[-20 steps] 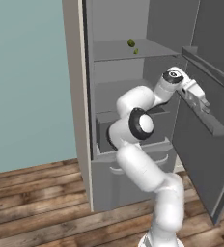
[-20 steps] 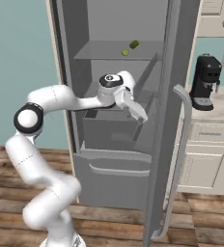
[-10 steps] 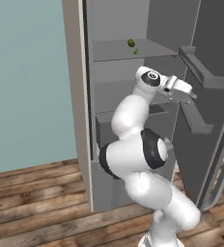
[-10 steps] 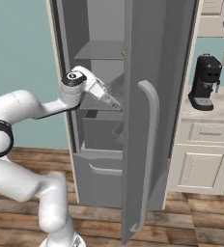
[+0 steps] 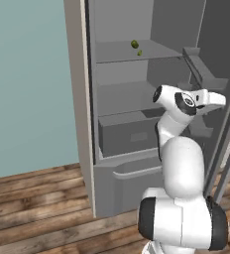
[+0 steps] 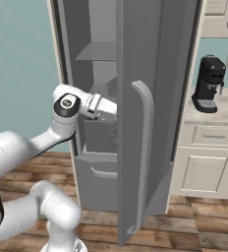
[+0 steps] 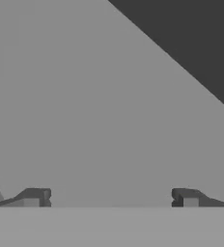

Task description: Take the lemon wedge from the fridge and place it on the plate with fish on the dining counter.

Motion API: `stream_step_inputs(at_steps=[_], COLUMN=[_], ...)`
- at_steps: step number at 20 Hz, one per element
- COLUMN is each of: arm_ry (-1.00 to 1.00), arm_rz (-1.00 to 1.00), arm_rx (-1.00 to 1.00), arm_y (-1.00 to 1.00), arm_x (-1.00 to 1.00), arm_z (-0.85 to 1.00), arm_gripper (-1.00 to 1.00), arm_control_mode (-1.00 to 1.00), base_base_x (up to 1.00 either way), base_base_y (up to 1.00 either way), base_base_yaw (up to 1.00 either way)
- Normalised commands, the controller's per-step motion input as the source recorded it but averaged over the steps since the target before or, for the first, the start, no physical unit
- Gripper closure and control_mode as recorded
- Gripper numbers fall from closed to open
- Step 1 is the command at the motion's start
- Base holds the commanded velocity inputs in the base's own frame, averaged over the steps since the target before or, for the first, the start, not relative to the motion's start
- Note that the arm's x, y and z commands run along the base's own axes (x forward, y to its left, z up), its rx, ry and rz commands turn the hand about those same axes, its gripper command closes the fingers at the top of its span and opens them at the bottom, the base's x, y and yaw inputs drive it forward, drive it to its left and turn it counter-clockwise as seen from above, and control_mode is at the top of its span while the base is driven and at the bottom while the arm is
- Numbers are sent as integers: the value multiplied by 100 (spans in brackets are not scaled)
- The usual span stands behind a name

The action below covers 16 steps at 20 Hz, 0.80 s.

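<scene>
The fridge [image 5: 132, 134] stands open, and its door [image 6: 145, 118] fills the middle of the right base view. The lemon wedge [image 5: 140, 52] lies on the top shelf, upper middle of the left base view, just beside a darker olive-green item [image 5: 135, 44]. The gripper [image 7: 111, 198] is spread wide and holds nothing, facing a plain grey surface inside.

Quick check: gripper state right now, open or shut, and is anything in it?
Gripper: open, fingers spread wide with nothing between them, facing a plain grey surface of the fridge.
</scene>
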Motion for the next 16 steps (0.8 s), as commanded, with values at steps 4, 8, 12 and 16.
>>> stream_step_inputs(at_steps=[4,8,12,16], arm_ry=[0,3,-1,-32], arm_rz=[17,1,-1,-1], arm_rx=[6,9,7,0], arm_y=[-100,-100,-93,34], arm_x=[-71,-16,-42,-100], arm_z=[0,0,0,21], arm_gripper=[-100,-100,-100,-100], arm_control_mode=[-100,-100,-100,-100], base_base_x=[0,0,0,0], base_base_y=[0,0,0,0], base_base_yaw=[0,0,0,0])
